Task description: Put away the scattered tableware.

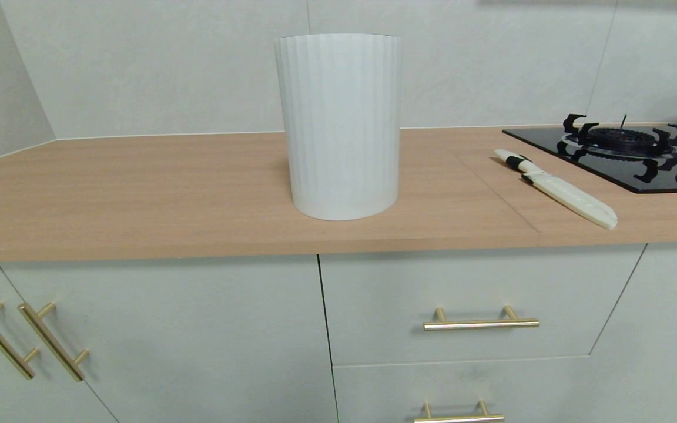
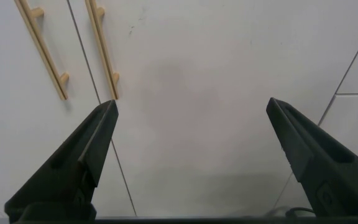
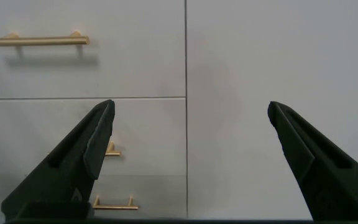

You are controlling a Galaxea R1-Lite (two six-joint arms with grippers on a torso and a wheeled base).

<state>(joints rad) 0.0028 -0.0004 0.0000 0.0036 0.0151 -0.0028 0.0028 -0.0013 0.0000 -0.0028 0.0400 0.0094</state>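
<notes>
White and ribbed, the tall holder [image 1: 341, 126] stands upright near the middle of the wooden counter [image 1: 138, 194], close to its front edge. Your knife [image 1: 556, 188] lies flat on the counter to the robot's right of it, well apart from the holder and just beside the near corner of the black hob [image 1: 638, 153]. Its black-and-white handle points toward the back wall and its pale blade toward the counter's front edge. Your left gripper [image 2: 191, 106] hangs wide open with nothing between its fingers, facing the pale cabinet doors [image 2: 197, 93] and their two brass handles [image 2: 104, 46]. Your right gripper [image 3: 191, 104] is likewise spread wide and empty. It faces the drawer fronts [image 3: 104, 68], where a brass bar handle [image 3: 33, 41] runs across the upper drawer.
</notes>
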